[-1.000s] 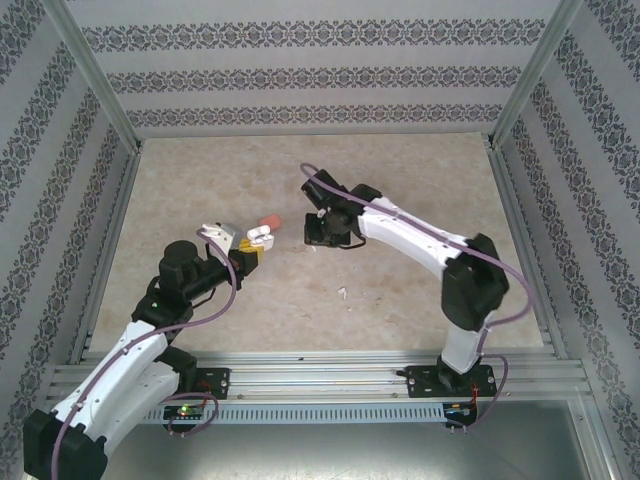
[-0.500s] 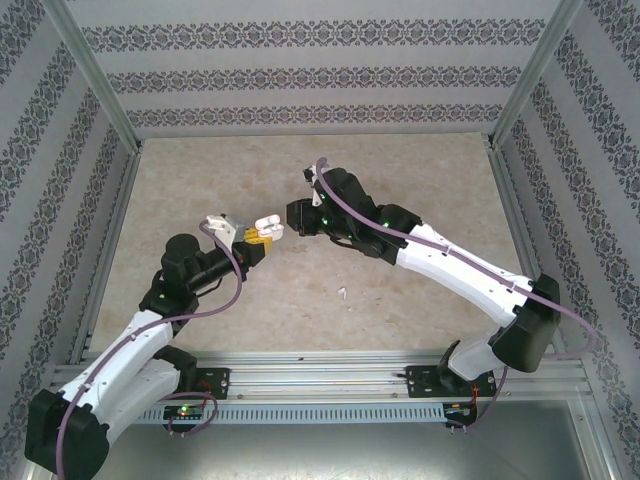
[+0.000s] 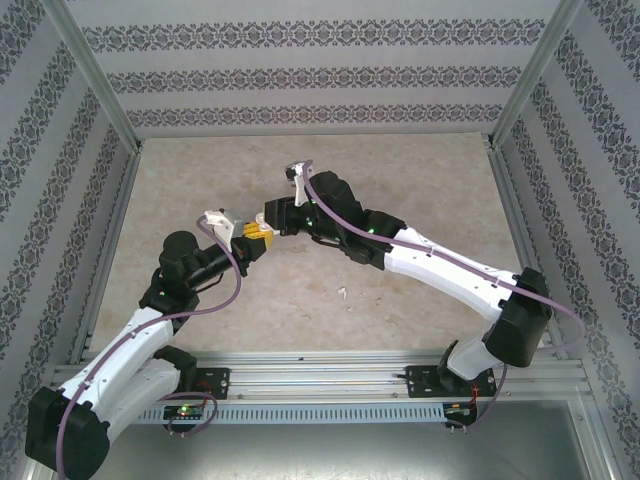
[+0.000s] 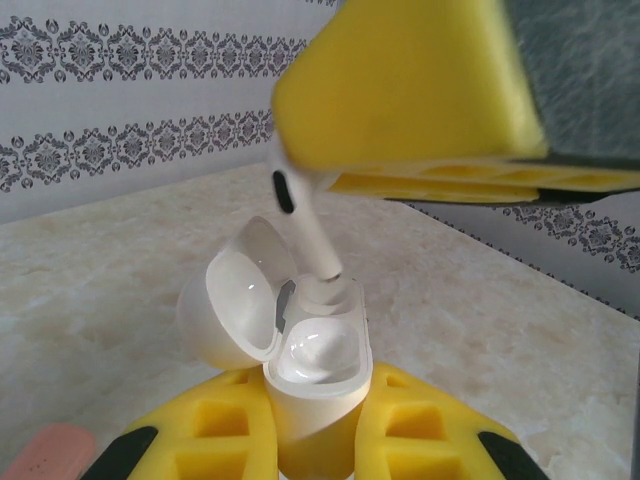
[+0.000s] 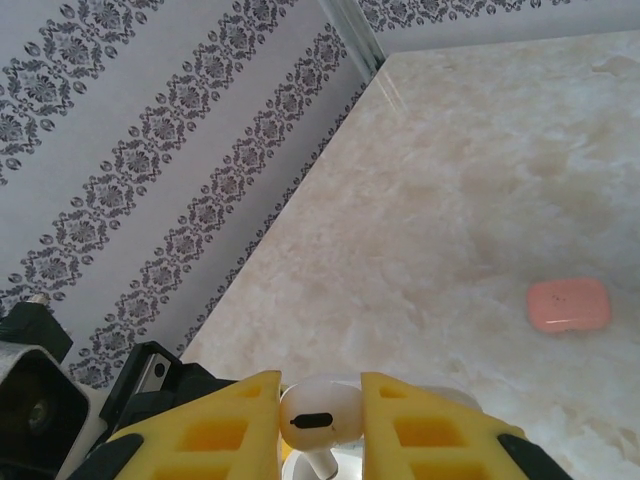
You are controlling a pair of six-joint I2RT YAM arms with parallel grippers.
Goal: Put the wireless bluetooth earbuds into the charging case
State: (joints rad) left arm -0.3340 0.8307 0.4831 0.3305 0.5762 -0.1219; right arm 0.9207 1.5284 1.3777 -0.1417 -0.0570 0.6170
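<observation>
Now moved closer, right gripper [image 5: 320, 412] pinches white earbud [image 4: 305, 215], lowering it stem-first into open charging case [image 4: 318, 355], clamped upright by left gripper [image 4: 318, 440].

The white charging case [image 4: 315, 370] is smooth glossy plastic, its lid's hollow shining; the white earbud [image 4: 305, 225] at its mouth has the same gloss. Either side of the case, the left end effector [image 4: 318, 440] has matt yellow plastic fingers [image 4: 215, 425] with moulded pockets. Beneath the case, the worktop [image 4: 90, 290] looks smooth, stone-patterned, faintly sheened.
</observation>
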